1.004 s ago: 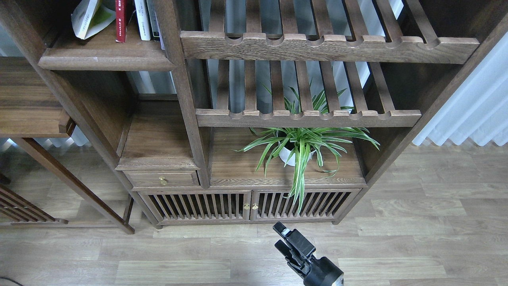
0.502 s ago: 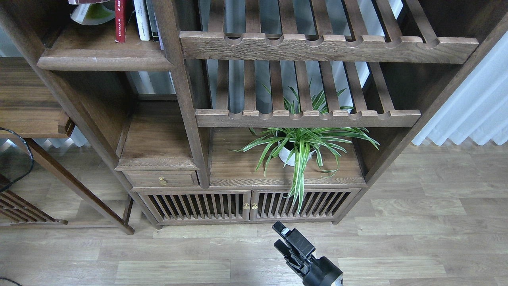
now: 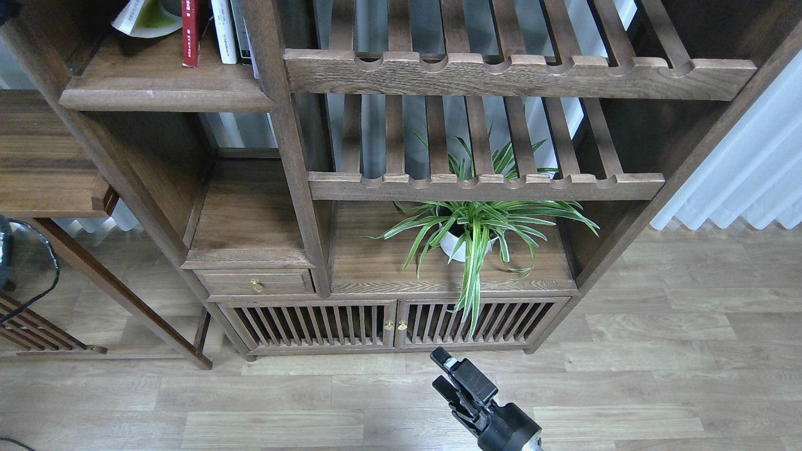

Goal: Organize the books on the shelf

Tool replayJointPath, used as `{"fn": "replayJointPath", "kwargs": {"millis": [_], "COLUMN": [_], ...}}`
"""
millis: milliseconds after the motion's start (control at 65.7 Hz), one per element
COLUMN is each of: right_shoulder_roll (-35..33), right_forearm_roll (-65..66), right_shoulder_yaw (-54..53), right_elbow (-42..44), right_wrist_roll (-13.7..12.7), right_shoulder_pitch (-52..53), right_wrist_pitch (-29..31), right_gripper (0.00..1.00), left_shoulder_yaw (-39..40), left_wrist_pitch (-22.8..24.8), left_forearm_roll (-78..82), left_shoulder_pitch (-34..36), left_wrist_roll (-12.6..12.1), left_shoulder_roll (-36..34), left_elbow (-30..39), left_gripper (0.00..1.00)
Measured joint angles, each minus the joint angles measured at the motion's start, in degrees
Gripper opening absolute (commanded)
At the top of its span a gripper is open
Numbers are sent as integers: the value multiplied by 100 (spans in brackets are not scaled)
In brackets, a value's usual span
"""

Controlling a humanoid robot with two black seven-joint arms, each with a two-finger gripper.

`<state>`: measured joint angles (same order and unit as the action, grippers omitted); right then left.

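Observation:
The shelf (image 3: 166, 94), a solid dark-brown board with a rounded front edge, is at the top left. On it a lime-yellow book (image 3: 145, 17) leans at the top edge, partly cut off. A red book (image 3: 190, 31) stands upright beside white and dark books (image 3: 224, 30). The maroon book is out of view. A dark part at the top left corner (image 3: 7, 6) may be my left gripper; its fingers do not show. My right gripper (image 3: 440, 371) is low over the floor, open and empty, far from the shelf.
Two slatted racks with scalloped rails (image 3: 489, 75) fill the upper right. A potted spider plant (image 3: 467, 235) stands on the cabinet top (image 3: 376, 269). A drawer (image 3: 255, 283) and slatted doors (image 3: 388, 324) are below. A side table (image 3: 44, 169) and a black cable (image 3: 37, 275) are at the left.
The lime-yellow book has shifted up toward the top edge and now leans there. A maroon edge seen above it is gone. A dark arm part and cable entered at the left. The right gripper is still.

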<state>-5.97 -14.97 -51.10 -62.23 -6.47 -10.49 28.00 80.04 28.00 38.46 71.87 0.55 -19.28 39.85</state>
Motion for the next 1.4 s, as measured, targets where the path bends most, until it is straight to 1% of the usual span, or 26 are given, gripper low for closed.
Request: {"fn": "replayJointPath", "kwargs": {"millis": [30, 76, 91, 320, 517, 578, 700, 822, 974, 1141, 1202, 1248, 1263, 1309, 1339, 1400], "right_shoulder_roll": [0, 0, 0, 34, 45, 45, 45, 44, 43, 43, 43, 43, 43, 43, 43, 41], "right_forearm_roll": [-16, -37, -50, -58, -59, -61, -74, -97, -115, -120, -121, -130, -134, -147, -154, -167], "right_shoulder_yaw": [0, 0, 1, 12, 13, 13, 9, 5, 4, 3, 3, 3, 3, 3, 2, -1], "right_elbow": [0, 0, 0, 0, 0, 0, 0, 0, 0, 0, 0, 0, 0, 0, 0, 0], "right_wrist_roll": [2, 5, 7, 12, 15, 19, 23, 23, 23, 23, 23, 23, 23, 23, 23, 23], "right_shoulder_pitch": [-2, -4, -4, 9, 9, 6, 1, -5, -6, -7, -8, -15, -17, -23, -29, -37], "right_wrist_pitch": [0, 0, 0, 0, 0, 0, 0, 0, 0, 0, 0, 0, 0, 0, 0, 0], "right_gripper": [100, 100, 100, 100, 100, 100, 100, 100, 100, 100, 100, 100, 100, 100, 100, 100], "left_shoulder_yaw": [-50, -109, -147, -193, -591, -713, -875, -957, -1025, -1128, -1155, -1167, -1170, -1174, -1176, -1181], "left_wrist_pitch": [0, 0, 0, 0, 0, 0, 0, 0, 0, 0, 0, 0, 0, 0, 0, 0], "left_forearm_roll": [66, 152, 217, 270, 353, 379, 414, 423, 425, 413, 397, 380, 375, 360, 355, 349], "left_shoulder_pitch": [-7, -19, -37, -43, 11, 21, 49, 56, 56, 55, 53, 50, 49, 46, 42, 33], "left_wrist_roll": [181, 381, 546, 775, 1130, 1203, 1292, 1310, 1400, 1497, 1512, 1516, 1516, 1516, 1517, 1518], "left_shoulder_roll": [-5, -14, -18, -13, -36, -28, -9, 22, 63, 72, 77, 94, 102, 126, 139, 168], "left_elbow": [-59, -136, -223, -643, -963, -997, -1037, -1146, -1269, -1292, -1292, -1292, -1292, -1292, -1292, -1292], "left_gripper": [4, 4, 4, 4, 5, 5, 5, 6, 11, 19, 20, 22, 26, 32, 35, 36]}}
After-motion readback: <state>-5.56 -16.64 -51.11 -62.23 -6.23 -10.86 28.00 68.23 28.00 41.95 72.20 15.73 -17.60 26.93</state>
